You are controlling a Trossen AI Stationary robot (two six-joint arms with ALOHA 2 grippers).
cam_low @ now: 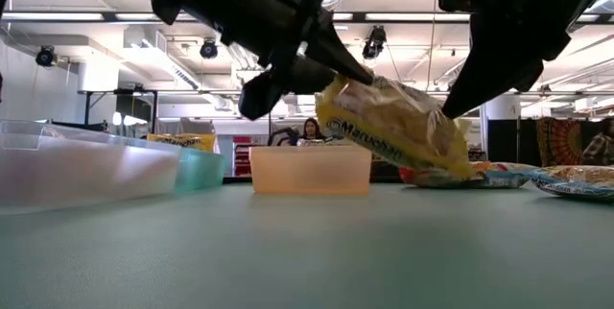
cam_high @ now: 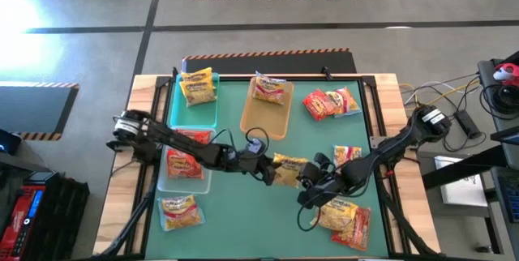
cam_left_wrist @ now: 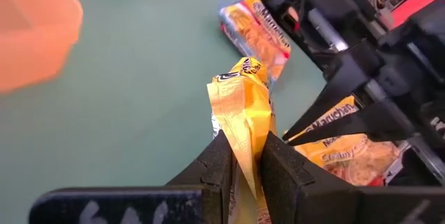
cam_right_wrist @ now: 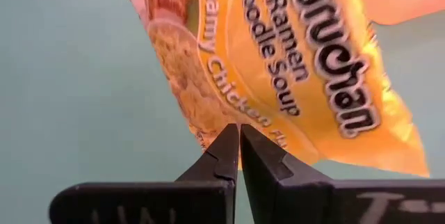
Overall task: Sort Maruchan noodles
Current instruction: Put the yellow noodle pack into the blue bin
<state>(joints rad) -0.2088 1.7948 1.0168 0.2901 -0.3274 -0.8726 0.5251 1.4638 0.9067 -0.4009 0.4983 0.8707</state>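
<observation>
Noodles are in the middle of the green table (cam_high: 243, 204). One crinkly yellow plastic packet (cam_high: 287, 169) is lifted off the table top, tilted, with one end low. The left gripper (cam_high: 268, 169) pinches one edge of this packet between its two dark fingers (cam_left_wrist: 219, 172), which are nearly together with only the thin wrapper between them. On the packet you can read "Maruchan", "Ramen Noodle Soup" and "Creamy Chicken".

The right gripper (cam_high: 311, 181) is at the other end of the same packet. Its two fingers (cam_right_wrist: 224, 156) are pressed tight together, with the tips right at the packet's edge. I cannot tell if they pinch the wrapper or just touch it.

More packets lie around. A yellow one (cam_high: 199, 86) sits in the teal plastic tray (cam_high: 173, 109) near the far left corner. A red and orange one (cam_high: 268, 88) sits in the tan plastic tray (cam_high: 268, 123) by the far edge. A red one (cam_high: 183, 160) lies in the clear plastic tray (cam_high: 204, 181) on the left side. One yellow packet (cam_high: 179, 211) lies on the table near the near left corner. A small heap of red packets (cam_high: 331, 102) is near the far right corner. A yellow and red pile (cam_high: 345, 220) lies near the near right corner, and one more packet (cam_high: 347, 155) is on the right side. The word "Maruchan" shows on several of them.
</observation>
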